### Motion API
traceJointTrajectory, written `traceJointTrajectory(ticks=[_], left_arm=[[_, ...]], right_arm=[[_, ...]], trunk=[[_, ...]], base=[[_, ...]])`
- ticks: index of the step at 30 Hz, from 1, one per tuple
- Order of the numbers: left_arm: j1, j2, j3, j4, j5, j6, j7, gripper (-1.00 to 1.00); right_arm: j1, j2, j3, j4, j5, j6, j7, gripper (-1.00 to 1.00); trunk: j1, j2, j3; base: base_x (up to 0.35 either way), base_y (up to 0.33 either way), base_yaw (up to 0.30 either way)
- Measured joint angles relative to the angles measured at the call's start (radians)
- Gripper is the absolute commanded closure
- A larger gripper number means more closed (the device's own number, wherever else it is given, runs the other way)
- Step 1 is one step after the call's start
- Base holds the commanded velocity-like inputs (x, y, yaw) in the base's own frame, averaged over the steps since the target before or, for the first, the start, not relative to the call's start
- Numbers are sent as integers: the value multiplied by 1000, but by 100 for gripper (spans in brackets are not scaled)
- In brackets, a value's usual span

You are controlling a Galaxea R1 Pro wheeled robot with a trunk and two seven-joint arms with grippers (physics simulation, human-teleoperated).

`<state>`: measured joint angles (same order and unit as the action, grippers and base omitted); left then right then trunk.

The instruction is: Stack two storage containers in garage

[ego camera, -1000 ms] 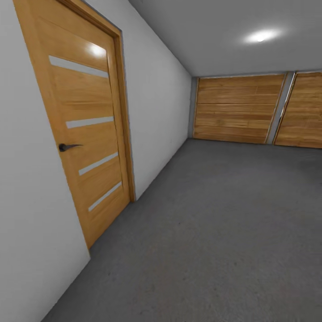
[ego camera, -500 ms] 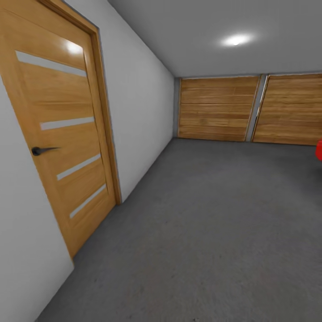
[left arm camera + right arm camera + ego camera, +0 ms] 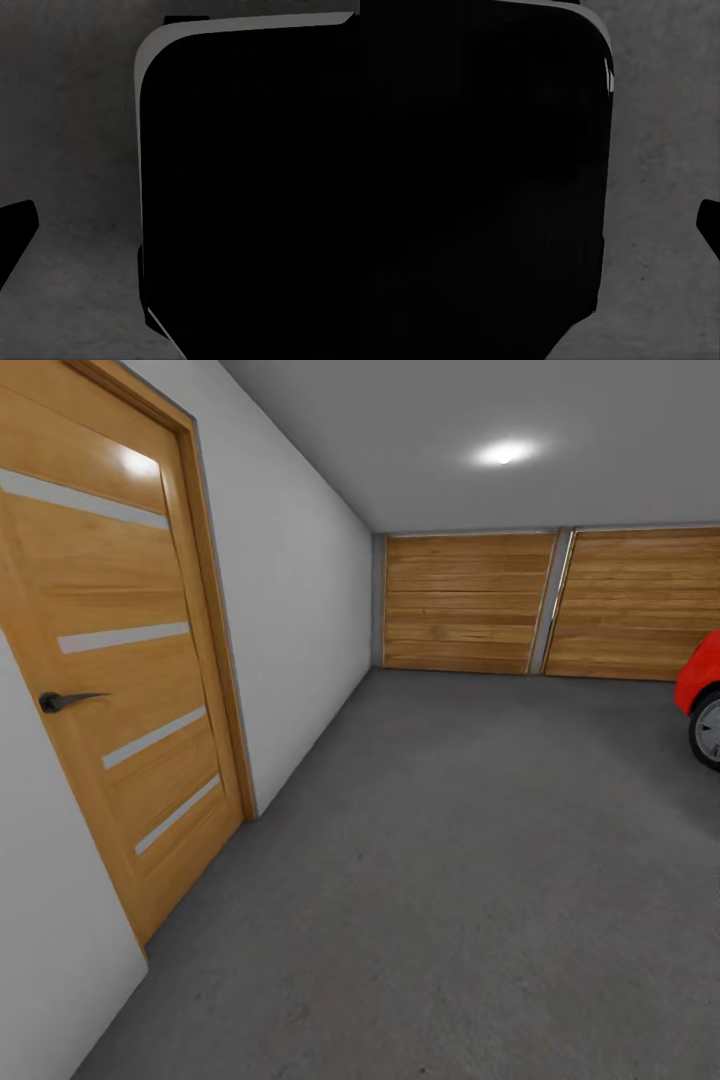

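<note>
- Right now you are looking into the garage: the orange wooden door (image 3: 110,650) takes the left of the head frame, its dark handle (image 3: 65,701) at mid-left, the pale grey wall (image 3: 300,600) running back beside it
- Through the middle and bottom spreads the floor (image 3: 450,880), dark speckled concrete, your landing spot for the first bin
- At the upper centre and right stand two slatted wooden garage doors (image 3: 465,603), and a red car (image 3: 702,695) is cut off by the right edge, one wheel showing
- You have no storage container in sight, so where they are cannot be told from here
- Judging from the task, thin-walled open bins should be light but flexible; take them by opposite long rims, and expect smooth walls to slip
- Each wrist frame is mostly blocked by a black rounded body (image 3: 247,187) over grey concrete, so you cannot tell whether either gripper is open, closed or holding anything
</note>
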<state>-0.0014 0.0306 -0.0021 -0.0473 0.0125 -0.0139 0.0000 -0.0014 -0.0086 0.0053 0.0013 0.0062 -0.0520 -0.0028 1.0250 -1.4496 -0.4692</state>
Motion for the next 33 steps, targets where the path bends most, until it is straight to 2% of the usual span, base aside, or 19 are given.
traceJointTrajectory(ticks=[13,18,21,33], left_arm=[[0,-1,3,0,2,0,0,-100],[0,-20,6,-1,0,0,-2,-100],[0,-30,2,1,-2,1,-3,-100],[0,-34,6,-15,3,3,-3,-100]], right_arm=[[0,1,3,0,3,0,0,-100],[0,1,3,0,4,0,0,-100],[0,1,3,0,4,0,0,-100],[0,2,4,0,6,0,0,-100]], trunk=[[0,0,0],[0,0,0],[0,0,0],[-1,0,0]], base=[[0,0,-1],[29,-13,0],[179,-121,0],[285,-72,0]])
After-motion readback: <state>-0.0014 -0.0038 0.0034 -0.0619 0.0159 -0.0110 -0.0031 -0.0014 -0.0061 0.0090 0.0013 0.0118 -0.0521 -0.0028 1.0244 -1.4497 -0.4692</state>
